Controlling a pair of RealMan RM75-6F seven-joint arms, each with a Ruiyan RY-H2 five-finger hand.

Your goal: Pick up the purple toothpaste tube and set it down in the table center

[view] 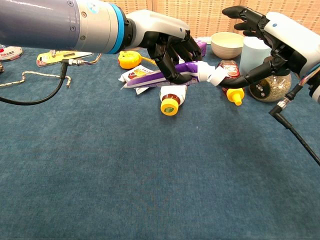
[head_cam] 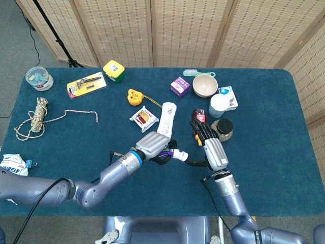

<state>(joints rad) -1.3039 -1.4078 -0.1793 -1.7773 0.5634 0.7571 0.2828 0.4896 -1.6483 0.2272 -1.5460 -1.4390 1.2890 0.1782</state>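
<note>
Fingers (view: 172, 55) of left hand (view: 165, 42) wrapped round purple toothpaste tube (view: 165, 74), tube up off desk (view: 150, 175) nr middle | right hand (view: 270, 42) fingers spread, thumb tip looks to touch white cap (view: 212, 75), holds nothing | pick-up done, set-down left | chest view shows tube in air; head view can't tell that

Toward the robot from the left hand (view: 170, 47), the blue table (view: 150, 190) lies open and bare, wide room for a hand to pass. Just under that hand lies a yellow-capped bottle (view: 171, 96), with a flat packet (view: 137, 80) beside it. The right hand (view: 270, 42) hangs close on its other side, leaving only a narrow gap. Behind the right hand crowd a red bottle (view: 230, 70), a dark-lidded jar (view: 267, 87), a pale cup (view: 252, 55) and a bowl (view: 226, 44).
</note>
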